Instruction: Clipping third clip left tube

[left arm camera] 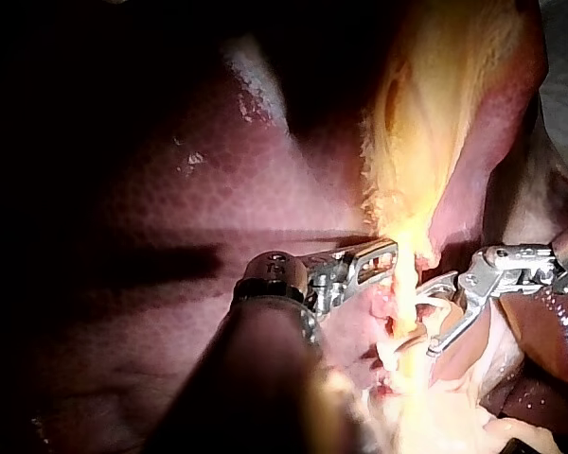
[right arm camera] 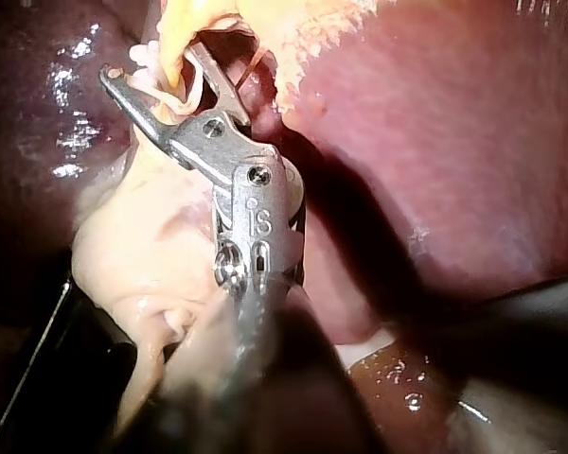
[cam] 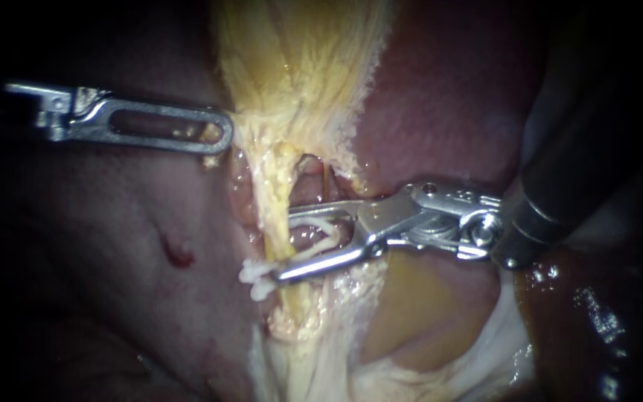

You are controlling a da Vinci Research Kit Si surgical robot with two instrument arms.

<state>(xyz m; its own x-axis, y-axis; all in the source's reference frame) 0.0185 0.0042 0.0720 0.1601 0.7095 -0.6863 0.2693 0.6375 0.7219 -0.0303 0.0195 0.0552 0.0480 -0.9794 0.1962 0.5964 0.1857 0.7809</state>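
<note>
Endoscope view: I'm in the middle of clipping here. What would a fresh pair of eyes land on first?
First, the right instrument, coming in from the right with its jaws straddling the yellow tube at the centre. A white clip is held between them and pokes out past their tips. Next, the left instrument reaches the edge of the pale yellow tissue that fans up from that tube, with dark red liver behind.
</note>
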